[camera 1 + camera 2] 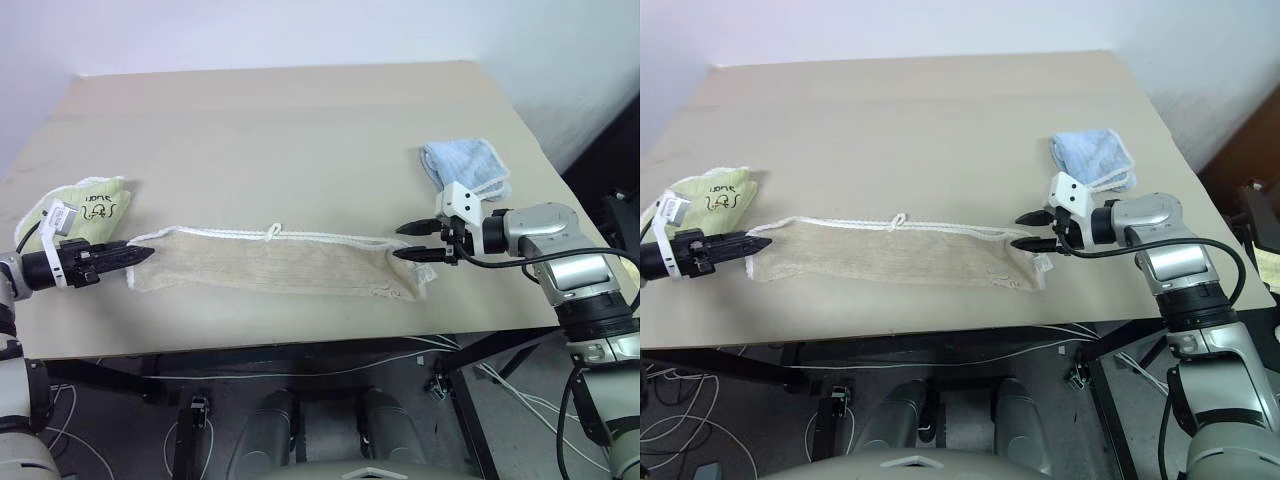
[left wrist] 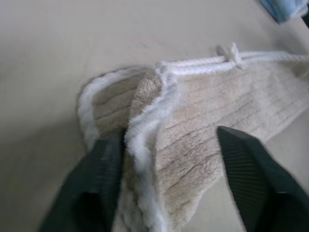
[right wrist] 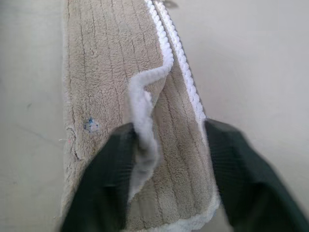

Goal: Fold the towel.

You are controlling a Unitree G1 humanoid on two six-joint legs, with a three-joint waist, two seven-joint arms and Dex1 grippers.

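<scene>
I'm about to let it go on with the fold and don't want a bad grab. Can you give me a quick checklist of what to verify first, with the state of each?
1. Beige towel lies flat as a long strip on the table: ok.
2. Left gripper is open with its fingers astride the towel's left end: ok.
3. Right gripper is open and astride the right end: ok.
4. Both layers of each end sit between the fingers: cannot tell; a raised white edge stands between them at both ends.
5. Green cloth stays out of the left grip: ok, it lies behind the gripper.
6. Blue cloth is apart from the towel: ok.
</scene>
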